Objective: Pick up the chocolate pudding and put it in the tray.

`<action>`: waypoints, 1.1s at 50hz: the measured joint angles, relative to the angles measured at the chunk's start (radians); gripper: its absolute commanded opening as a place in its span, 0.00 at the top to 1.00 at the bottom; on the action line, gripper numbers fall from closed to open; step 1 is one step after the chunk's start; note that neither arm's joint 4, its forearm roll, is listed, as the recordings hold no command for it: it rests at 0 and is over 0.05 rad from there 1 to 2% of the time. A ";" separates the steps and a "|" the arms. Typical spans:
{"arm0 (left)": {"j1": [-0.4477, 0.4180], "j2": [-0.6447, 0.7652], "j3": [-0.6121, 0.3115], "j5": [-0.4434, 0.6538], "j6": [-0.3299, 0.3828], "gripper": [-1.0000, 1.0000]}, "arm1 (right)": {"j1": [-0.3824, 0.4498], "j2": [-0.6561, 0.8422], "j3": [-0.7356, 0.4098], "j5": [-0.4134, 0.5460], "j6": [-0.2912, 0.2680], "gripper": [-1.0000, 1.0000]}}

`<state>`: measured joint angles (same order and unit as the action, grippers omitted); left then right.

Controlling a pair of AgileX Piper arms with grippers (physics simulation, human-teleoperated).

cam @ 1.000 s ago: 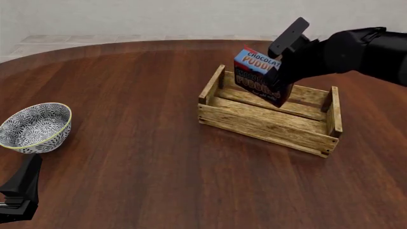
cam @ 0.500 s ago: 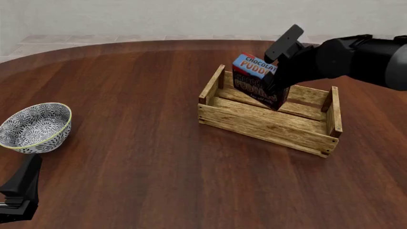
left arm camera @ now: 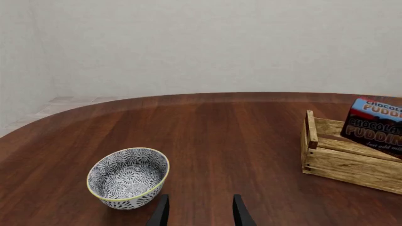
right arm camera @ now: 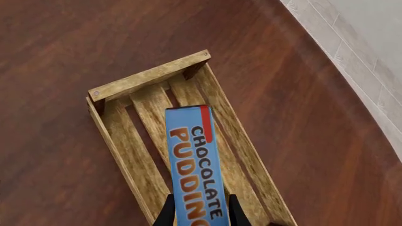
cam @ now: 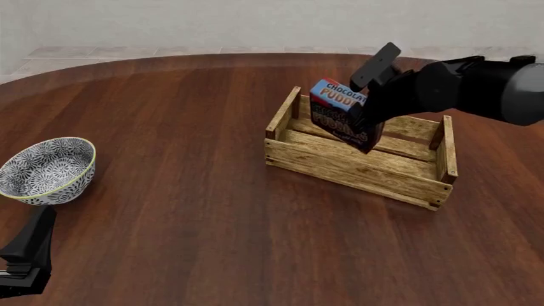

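The chocolate pudding [cam: 338, 112], a small carton with a blue top and dark brown front, hangs tilted with its lower end down inside the tray [cam: 357, 168], a light wooden slatted crate. My right gripper [cam: 367, 115] is shut on the carton from its right side. In the right wrist view the pudding [right arm camera: 193, 160] sits between the fingers [right arm camera: 165, 214], above the tray's slats [right arm camera: 148, 75]. Whether the carton touches the slats cannot be told. My left gripper [cam: 25, 254] rests low at the near left, open and holding nothing, fingers [left arm camera: 159, 214] apart.
A black-and-white patterned bowl [cam: 47, 169] stands at the left, just beyond my left gripper, and also shows in the left wrist view [left arm camera: 129, 178]. The round wooden table [cam: 187, 210] ends at a curved far edge before a pale wall.
My right gripper has come down and slightly toward the tray's middle with the pudding, whose lower end now sits deeper between the tray walls. The left arm has not moved.
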<state>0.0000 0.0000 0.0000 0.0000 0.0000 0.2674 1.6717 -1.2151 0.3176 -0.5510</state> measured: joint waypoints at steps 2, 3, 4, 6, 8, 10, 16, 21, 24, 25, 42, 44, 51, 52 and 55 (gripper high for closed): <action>0.000 0.000 0.000 0.000 0.000 0.00 | 0.000 0.003 0.000 -0.003 0.002 1.00; 0.000 0.000 0.000 0.000 0.000 0.00 | 0.001 0.005 0.000 -0.004 0.003 1.00; 0.000 0.000 0.000 0.000 0.000 0.00 | 0.001 0.006 0.000 -0.005 0.004 1.00; 0.000 0.000 0.000 0.000 0.000 0.00 | 0.001 0.009 0.001 -0.008 0.006 1.00; 0.000 0.000 0.000 0.000 0.000 0.00 | 0.001 0.011 0.001 -0.011 0.007 1.00; 0.000 0.000 0.000 0.000 0.000 0.00 | 0.002 0.013 0.003 -0.014 0.009 1.00; 0.000 0.000 0.000 0.000 0.000 0.00 | 0.002 0.018 0.008 -0.024 0.015 1.00; 0.000 0.000 0.000 0.000 0.000 0.00 | 0.002 0.023 0.011 -0.033 0.020 1.00; 0.000 0.000 0.000 0.000 0.000 0.00 | 0.002 0.027 0.013 -0.039 0.023 1.00; 0.000 0.000 0.000 0.000 0.000 0.00 | 0.002 0.028 0.014 -0.041 0.024 1.00; 0.000 0.000 0.000 0.000 0.000 0.00 | 0.001 0.048 0.022 -0.065 0.035 1.00; 0.000 0.000 0.000 0.000 0.000 0.00 | 0.001 0.050 0.023 -0.068 0.036 1.00; 0.000 0.000 0.000 0.000 0.000 0.00 | 0.000 0.059 0.026 -0.078 0.041 1.00; 0.000 0.000 0.000 0.000 0.000 0.00 | 0.000 0.061 0.027 -0.080 0.042 1.00; 0.000 0.000 0.000 0.000 0.000 0.00 | 0.000 0.065 0.029 -0.084 0.043 1.00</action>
<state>0.0000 0.0000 0.0000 0.0000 0.0000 0.2674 1.7366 -1.1864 0.2332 -0.5076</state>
